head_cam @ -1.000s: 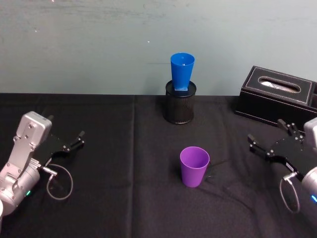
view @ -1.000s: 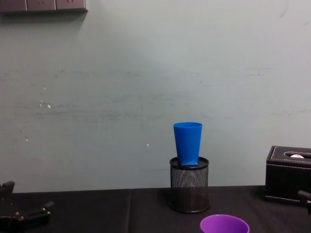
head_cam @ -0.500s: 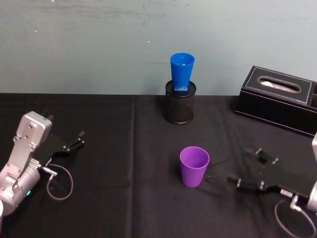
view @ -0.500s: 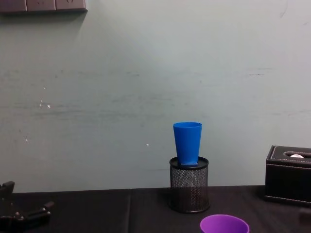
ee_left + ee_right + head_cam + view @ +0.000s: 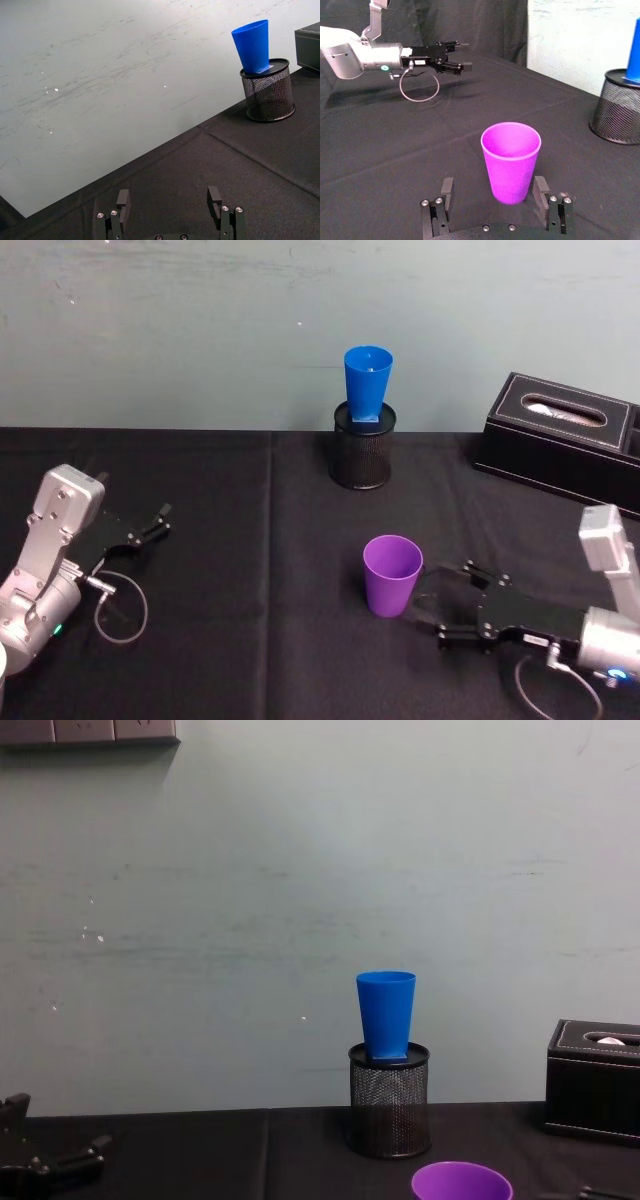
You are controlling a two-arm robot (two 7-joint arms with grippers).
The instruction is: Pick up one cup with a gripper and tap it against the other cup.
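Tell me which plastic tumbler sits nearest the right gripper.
The purple tapered plastic tumbler, on the cloth before the right gripper; the blue tumbler sits atop the black mesh holder.

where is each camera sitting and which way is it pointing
Head view: high up, looking down at the table; both arms show, left gripper parked, right gripper open by the purple cup.
Chest view: low, looking across to the wall; left gripper lower left.
Left wrist view: behind its own open fingers, facing the blue cup atop the mesh holder.
Right wrist view: behind its fingers flanking the purple cup, left arm beyond.
Shared: all show the blue cup.
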